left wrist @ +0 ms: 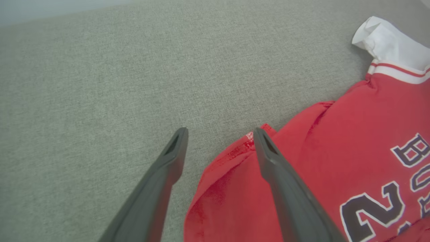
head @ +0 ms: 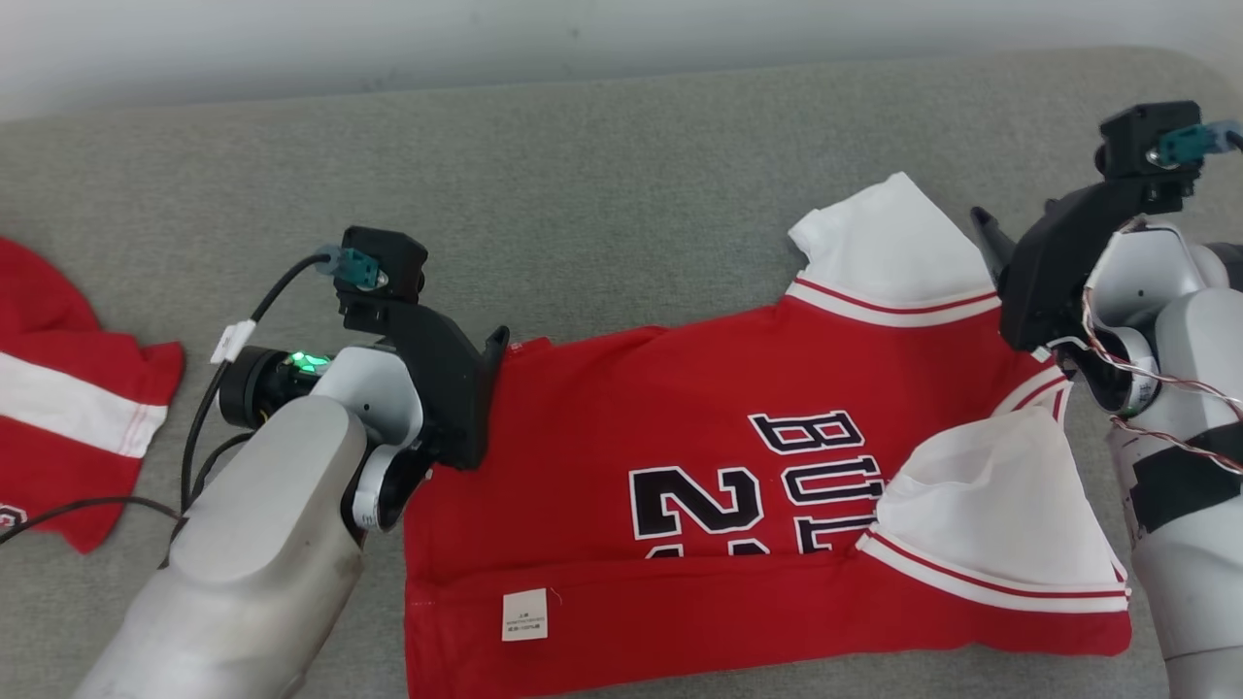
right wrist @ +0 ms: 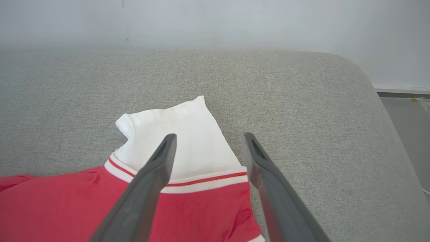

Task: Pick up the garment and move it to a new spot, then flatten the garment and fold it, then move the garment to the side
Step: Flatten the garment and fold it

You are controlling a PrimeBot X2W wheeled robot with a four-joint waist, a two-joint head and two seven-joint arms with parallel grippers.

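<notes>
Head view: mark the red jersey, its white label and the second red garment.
red jersey (head: 621, 408): head view, front panel
white label (head: 524, 615): head view, middle
second red garment (head: 58, 403): head view, white stripe

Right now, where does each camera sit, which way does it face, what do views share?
Head: on the head, looking forward and down at the red jersey on grey cushion; both forearms, open jaws show.
Left wrist: along the left jaws, at the jersey's corner.
Right wrist: along the right jaws, at the white sleeve.
Shared: that sleeve, in all three.

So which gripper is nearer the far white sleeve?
Right. The right gripper hovers at the edge of the far white sleeve; the left gripper is across the jersey, at its hem corner.
</notes>
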